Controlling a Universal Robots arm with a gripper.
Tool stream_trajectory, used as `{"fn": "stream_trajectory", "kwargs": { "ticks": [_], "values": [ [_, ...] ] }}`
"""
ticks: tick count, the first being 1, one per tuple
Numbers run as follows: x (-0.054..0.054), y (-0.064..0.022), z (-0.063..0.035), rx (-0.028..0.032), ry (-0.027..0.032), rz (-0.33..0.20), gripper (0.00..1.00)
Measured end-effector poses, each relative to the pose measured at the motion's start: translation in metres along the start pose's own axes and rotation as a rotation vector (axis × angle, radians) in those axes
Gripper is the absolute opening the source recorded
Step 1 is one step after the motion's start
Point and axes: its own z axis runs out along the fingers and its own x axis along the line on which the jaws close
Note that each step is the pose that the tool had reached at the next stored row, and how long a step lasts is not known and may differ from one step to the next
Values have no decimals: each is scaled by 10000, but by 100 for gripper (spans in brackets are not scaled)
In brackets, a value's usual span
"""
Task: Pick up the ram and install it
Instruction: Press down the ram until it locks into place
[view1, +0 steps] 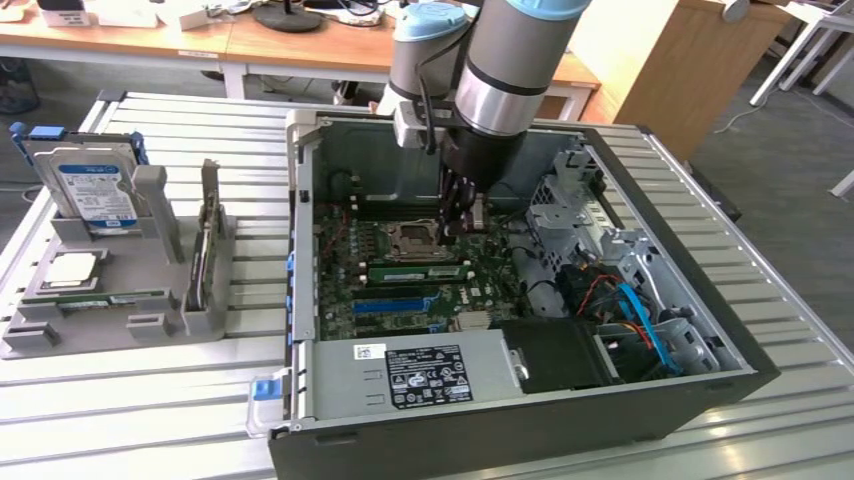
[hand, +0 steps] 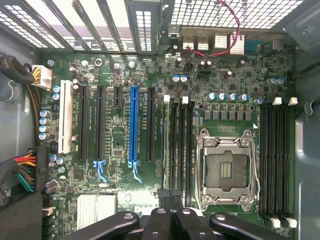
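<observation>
Scene: From my remote desk I watch the grey-and-silver jointed robot arm (view1: 514, 70) reach down into the open black steel computer case (view1: 694, 330).
Tool: The black linkage-fingered gripper (hand: 169, 199) has its fingers pressed together, and I see nothing clamped between them.
Ram: The long, flat green circuit-board ram (view1: 420, 271) stands on edge in the bank of black plastic memory slots (hand: 179, 145), between the square silver processor socket (hand: 227, 170) and the long blue plastic expansion slot (hand: 133, 125).
Relation: The fingertips hang over the end of that bank toward the exterior view's right. I cannot tell whether they touch the stick.
Step, as I read it: Seating the stick, with closed fingers used as a pusher rather than a clamp.
Doing it well: I would press straight down along the slot's line and square on the stick's top edge, never sideways, since a thin board likely flexes under a skewed load. Both ends need to go down evenly. The small white plastic latch clips (hand: 166, 98) at the slot ends are my check, as they should fold in against the board.
Unknown: How deep the stick sits. I cannot judge that from here.
Aside: The grey moulded parts fixture (view1: 120, 310) sits well apart, at the exterior view's left.
</observation>
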Motion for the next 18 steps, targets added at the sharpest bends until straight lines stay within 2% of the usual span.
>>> {"fn": "stream_trajectory", "kwargs": {
  "ticks": [5,18],
  "values": [
    [0,-16,-1,-1,2,-4,11],
    [0,-221,-9,-4,5,-103,11]
  ]
}}
